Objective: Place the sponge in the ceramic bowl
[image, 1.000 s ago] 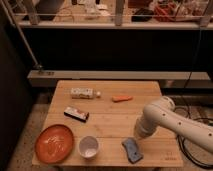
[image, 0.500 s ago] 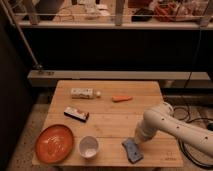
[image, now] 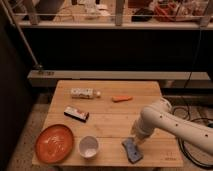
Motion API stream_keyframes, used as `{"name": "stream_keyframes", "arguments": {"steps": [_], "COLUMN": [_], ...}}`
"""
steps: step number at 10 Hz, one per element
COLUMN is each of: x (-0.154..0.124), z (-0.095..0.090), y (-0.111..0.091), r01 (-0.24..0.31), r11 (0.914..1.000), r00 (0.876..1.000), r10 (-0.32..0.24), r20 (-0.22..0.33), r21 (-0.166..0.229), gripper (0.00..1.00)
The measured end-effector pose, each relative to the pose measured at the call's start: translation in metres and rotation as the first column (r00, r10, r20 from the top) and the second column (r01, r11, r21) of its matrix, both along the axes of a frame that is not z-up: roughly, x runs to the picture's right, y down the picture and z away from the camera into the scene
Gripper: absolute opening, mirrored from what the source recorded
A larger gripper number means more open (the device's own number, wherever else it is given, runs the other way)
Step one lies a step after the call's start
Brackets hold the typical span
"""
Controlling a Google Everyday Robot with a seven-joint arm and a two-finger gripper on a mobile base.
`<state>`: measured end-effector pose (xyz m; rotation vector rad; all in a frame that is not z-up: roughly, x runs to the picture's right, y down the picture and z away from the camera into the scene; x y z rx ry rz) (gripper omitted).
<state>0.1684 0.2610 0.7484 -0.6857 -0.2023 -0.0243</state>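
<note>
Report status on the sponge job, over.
Gripper low at sponge, near right of wooden table. Sponge flat, not yet in orange ceramic bowl. White cup stands between them.

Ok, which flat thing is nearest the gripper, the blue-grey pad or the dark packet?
The blue-grey sponge at the table's front edge: the gripper sits right at its far end. The dark packet lies well away, beyond the white cup.

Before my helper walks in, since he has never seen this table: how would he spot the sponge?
On the wooden table, look along the near edge, right of the white cup. The sponge lies right at the gripper: the only flat blue-grey pad there.
</note>
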Motion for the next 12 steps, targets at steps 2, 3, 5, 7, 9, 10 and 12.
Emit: {"name": "stream_keyframes", "arguments": {"steps": [2,3,5,7,9,10,12], "x": [0.003,0.005,0.004,0.006,0.005,0.006,0.005], "z": [0.004,0.008,0.005,-0.002,0.004,0.008,0.007], "y": [0.009,0.015,0.020,0.020,0.029,0.035,0.039], "r01": [-0.011,-0.017,0.003,-0.001,0.000,0.001,0.006], "r11": [0.9999,0.9998,1.0000,1.0000,1.0000,1.0000,0.9999], "r00": [1.000,1.000,1.000,1.000,1.000,0.999,0.999], "r10": [0.011,0.017,-0.003,0.001,0.000,-0.001,-0.005], "r20": [-0.001,-0.001,0.018,0.022,0.029,0.032,0.043], "r21": [-0.008,-0.012,-0.009,-0.007,-0.008,-0.008,-0.009], "gripper": [0.72,0.78,0.80,0.80,0.80,0.80,0.80]}}
